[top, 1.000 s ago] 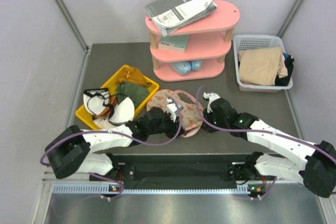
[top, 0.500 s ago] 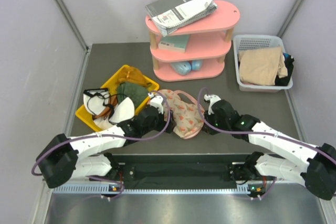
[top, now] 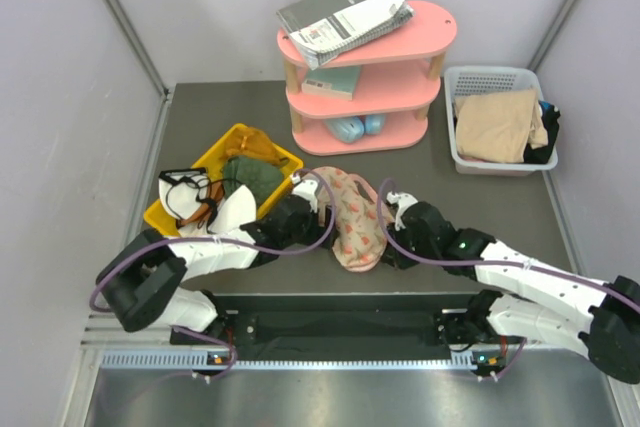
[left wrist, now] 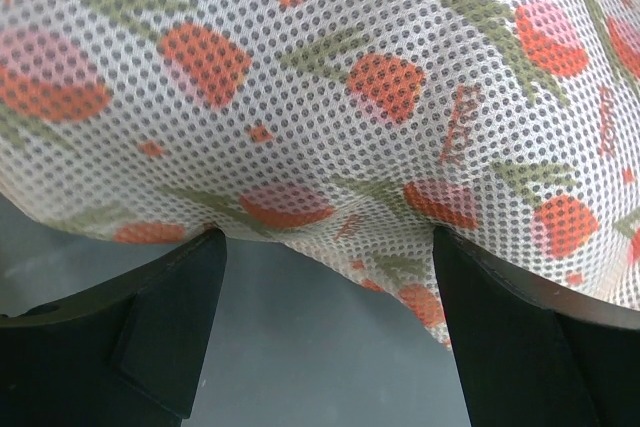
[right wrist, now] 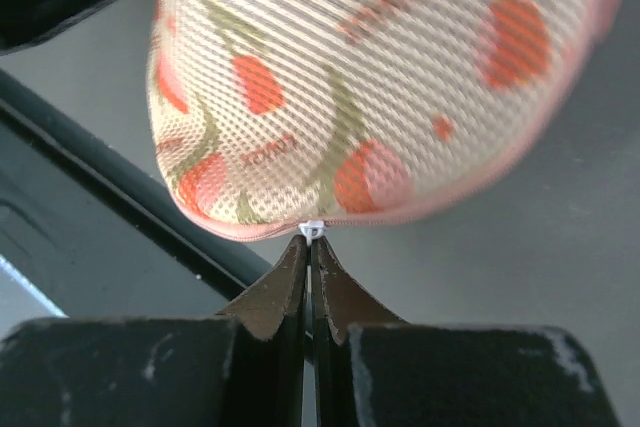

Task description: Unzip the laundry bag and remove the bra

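Both are white shells with chunky black joints, left arm [top: 205,253] and right arm [top: 522,278], each trailing a purple cable [top: 379,211]. The right one has a tiny green LED [top: 462,244]. The fingers [right wrist: 270,302] are matte black and a bit scuffed.

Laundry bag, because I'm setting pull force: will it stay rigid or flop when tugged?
Probably semi-soft: the laundry bag mesh sags into the open left tool yet keeps a rounded edge. Likely light, so it may slide when the right tool pulls the zipper tab.

We look down on the whole worktop [top: 480,197] from high behind its near edge, while both wrist cameras peer low and very close at the laundry bag [top: 355,219], shared by all three views.
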You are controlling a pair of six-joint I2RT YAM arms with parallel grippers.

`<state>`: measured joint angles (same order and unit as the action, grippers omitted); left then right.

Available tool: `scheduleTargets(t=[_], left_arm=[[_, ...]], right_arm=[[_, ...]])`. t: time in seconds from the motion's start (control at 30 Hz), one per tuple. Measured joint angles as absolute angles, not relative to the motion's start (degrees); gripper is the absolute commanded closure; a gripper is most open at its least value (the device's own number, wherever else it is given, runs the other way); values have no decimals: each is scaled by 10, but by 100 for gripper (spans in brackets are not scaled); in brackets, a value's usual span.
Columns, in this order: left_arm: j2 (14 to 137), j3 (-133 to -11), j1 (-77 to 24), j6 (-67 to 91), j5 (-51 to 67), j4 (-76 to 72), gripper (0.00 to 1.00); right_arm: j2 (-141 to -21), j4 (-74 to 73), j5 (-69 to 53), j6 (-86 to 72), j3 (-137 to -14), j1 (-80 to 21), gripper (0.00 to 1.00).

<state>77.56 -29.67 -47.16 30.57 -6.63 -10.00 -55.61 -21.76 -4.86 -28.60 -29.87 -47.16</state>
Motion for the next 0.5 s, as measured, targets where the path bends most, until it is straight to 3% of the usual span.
scheduleTargets(t=[0.27, 0.5], left_arm=[[853, -370, -469, 229, -31, -131, 11], [823, -386, -469, 212, -49, -114, 10]], right_arm=[[-580, -164, -68, -317, -292, -511, 100], [-628, -112, -77, -331, -293, -525, 100]])
